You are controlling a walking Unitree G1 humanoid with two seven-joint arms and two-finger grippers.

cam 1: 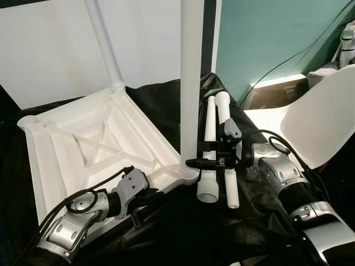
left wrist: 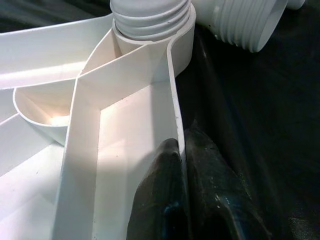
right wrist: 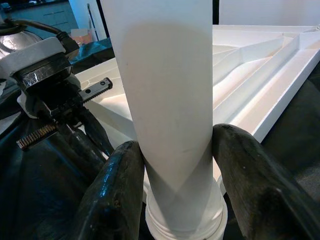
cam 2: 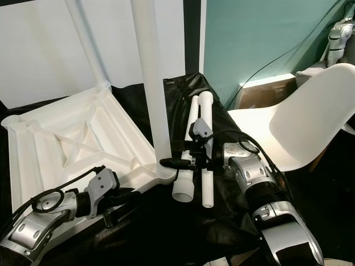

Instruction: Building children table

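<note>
The white plastic table top (cam 1: 83, 149) lies upside down on a black sheet. One white leg (cam 1: 189, 83) stands upright in its near right corner socket, and another leg (cam 1: 102, 39) stands in the far corner. My right gripper (cam 1: 191, 163) is shut on the near leg just above its threaded base; the fingers (right wrist: 120, 190) press both sides of the leg (right wrist: 165, 75). My left gripper (cam 1: 148, 200) is shut on the table top's rim wall (left wrist: 176, 125) close to that same corner. Two loose legs (cam 1: 209, 149) lie side by side on the sheet, right of the standing leg.
A white chair (cam 1: 321, 116) stands at the right, close to my right arm. The black sheet (cam 1: 194, 233) covers the floor in front. A white wall stands behind the table top, a teal wall (cam 1: 266, 33) to the right. The left corner socket (cam 1: 28, 122) holds no leg.
</note>
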